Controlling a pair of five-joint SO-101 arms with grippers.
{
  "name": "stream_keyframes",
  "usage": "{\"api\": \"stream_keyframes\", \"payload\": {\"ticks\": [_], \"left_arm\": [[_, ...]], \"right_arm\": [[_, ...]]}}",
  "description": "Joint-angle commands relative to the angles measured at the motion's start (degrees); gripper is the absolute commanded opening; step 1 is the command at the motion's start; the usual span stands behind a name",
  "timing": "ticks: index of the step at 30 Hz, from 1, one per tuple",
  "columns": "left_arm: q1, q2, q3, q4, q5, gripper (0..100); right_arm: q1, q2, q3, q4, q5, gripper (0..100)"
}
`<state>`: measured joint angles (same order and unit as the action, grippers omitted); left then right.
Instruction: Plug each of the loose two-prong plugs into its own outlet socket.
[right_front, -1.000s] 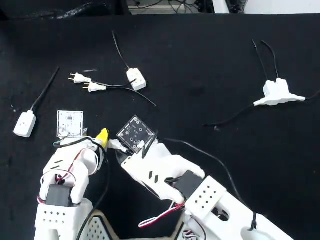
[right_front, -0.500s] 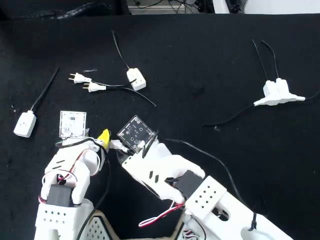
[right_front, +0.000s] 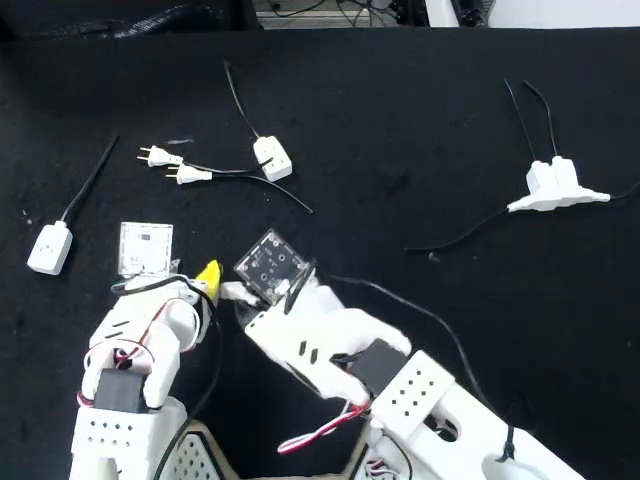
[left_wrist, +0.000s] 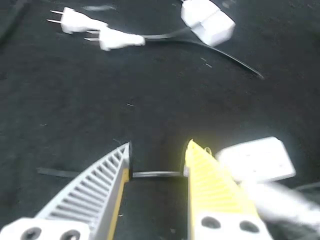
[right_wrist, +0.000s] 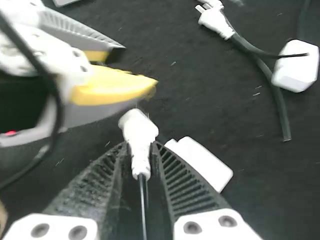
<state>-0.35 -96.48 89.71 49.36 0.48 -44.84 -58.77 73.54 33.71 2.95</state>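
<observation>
Right gripper (right_wrist: 139, 146): the black fingers are clamped on a white plug (right_wrist: 137, 126). The plug's head projects beyond the fingertips, its black lead (right_wrist: 142, 200) runs back between them, and its prongs cannot be made out. Left gripper (left_wrist: 159, 148): jaws apart, one grey finger (left_wrist: 100, 180) and one yellow finger (left_wrist: 210, 180), holding nothing. A thin black cord (left_wrist: 156, 174) crosses the gap between them. In the right wrist view the yellow tip sits just beside the held plug; contact cannot be confirmed. A white block (left_wrist: 256, 159) lies on the black table (right_front: 400, 120) just beside the yellow finger and next to the right gripper; its face is too blurred to tell whether it is a socket. Farther out, a first loose plug (right_front: 160, 157) and a second loose plug (right_front: 190, 175) lie side by side, apart from both grippers, prongs pointing away from a nearby white socket (right_front: 272, 158). A second white socket (right_front: 50, 247) lies well apart near the table's left edge. At the far right sits a cluster of white fittings (right_front: 555, 183) with cables.
</observation>
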Motion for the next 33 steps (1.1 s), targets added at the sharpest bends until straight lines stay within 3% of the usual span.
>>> {"api": "stream_keyframes", "payload": {"ticks": [1,7,16,18,25,33], "left_arm": [[-2.2,-0.4,-1.6,-0.8,0.0,19],[-2.2,-0.4,-1.5,-0.7,0.0,19],[-2.2,-0.4,-1.3,-0.7,0.0,19],[-2.2,-0.4,-1.3,-0.7,0.0,19],[-2.2,-0.4,-1.4,-0.7,0.0,19],[-2.2,-0.4,-1.3,-0.7,0.0,19]], "right_arm": [[5.6,-1.9,-8.4,6.5,1.1,1.0],[7.3,-1.8,-13.7,17.1,5.9,1.0],[-1.8,-0.7,-13.5,17.5,6.2,1.0],[0.3,2.5,-13.5,18.5,8.4,1.0],[18.4,20.1,-16.9,24.7,18.5,1.0],[20.0,26.6,-27.5,42.8,22.1,1.0]]}}
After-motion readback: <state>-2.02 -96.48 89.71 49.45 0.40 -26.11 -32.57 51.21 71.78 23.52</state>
